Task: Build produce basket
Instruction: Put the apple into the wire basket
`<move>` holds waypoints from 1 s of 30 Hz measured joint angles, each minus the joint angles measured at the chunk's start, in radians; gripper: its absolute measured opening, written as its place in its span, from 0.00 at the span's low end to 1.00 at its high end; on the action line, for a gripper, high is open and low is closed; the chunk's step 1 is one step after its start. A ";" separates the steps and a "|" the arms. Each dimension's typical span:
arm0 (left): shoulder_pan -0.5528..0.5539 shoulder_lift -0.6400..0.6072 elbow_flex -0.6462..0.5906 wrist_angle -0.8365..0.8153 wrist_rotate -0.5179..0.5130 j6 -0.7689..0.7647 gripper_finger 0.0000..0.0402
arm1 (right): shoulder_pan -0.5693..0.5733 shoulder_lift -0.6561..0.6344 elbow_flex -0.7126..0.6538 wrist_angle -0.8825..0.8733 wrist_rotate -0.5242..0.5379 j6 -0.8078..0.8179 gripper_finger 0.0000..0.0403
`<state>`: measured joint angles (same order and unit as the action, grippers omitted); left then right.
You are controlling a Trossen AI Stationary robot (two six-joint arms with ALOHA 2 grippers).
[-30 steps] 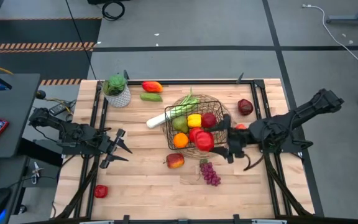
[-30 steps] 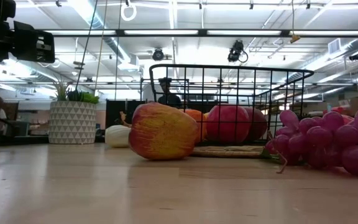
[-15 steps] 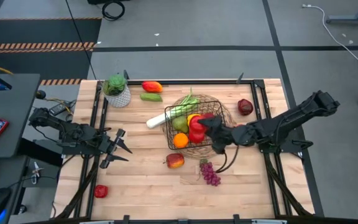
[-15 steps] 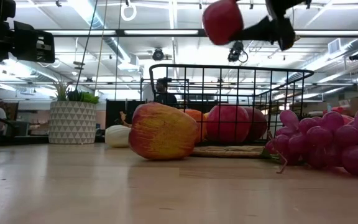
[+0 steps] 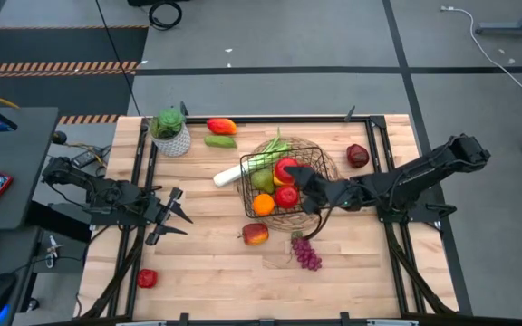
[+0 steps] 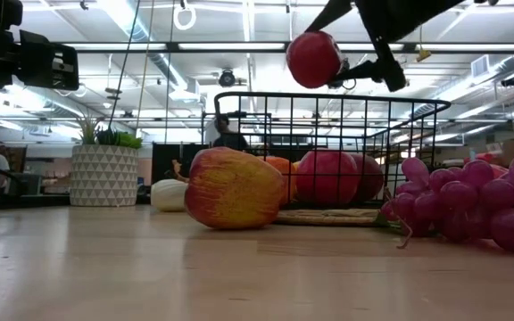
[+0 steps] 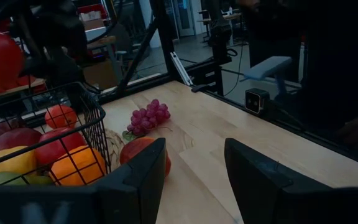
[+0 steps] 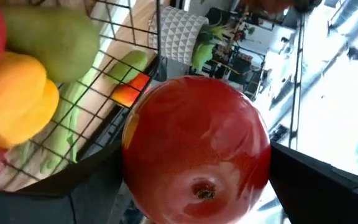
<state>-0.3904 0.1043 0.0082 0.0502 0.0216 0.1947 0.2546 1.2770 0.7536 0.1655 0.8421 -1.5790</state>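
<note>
Red apple (image 6: 314, 59), clamped in the right gripper (image 5: 299, 177), is now swinging in over the basket (image 5: 312, 154), so a drop looks imminent, while the half-open left gripper (image 5: 172, 217) is idling far left.

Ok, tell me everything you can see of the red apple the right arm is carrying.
The apple is round, glossy and deep red, plastic-looking, with a small dimple at one end showing in the right wrist view. The right tool is shut on it, a dark finger on either side. It hangs in the air above the basket, over the produce already inside, touching nothing but the tool.
</note>
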 joint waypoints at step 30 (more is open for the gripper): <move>0.000 0.000 0.000 0.000 0.000 0.000 0.43 | -0.250 -0.108 0.000 0.078 -0.491 2.125 0.92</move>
<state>-0.3901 0.1043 0.0082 0.0505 0.0219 0.1944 0.0049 1.1693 0.7535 0.2430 0.3509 0.5457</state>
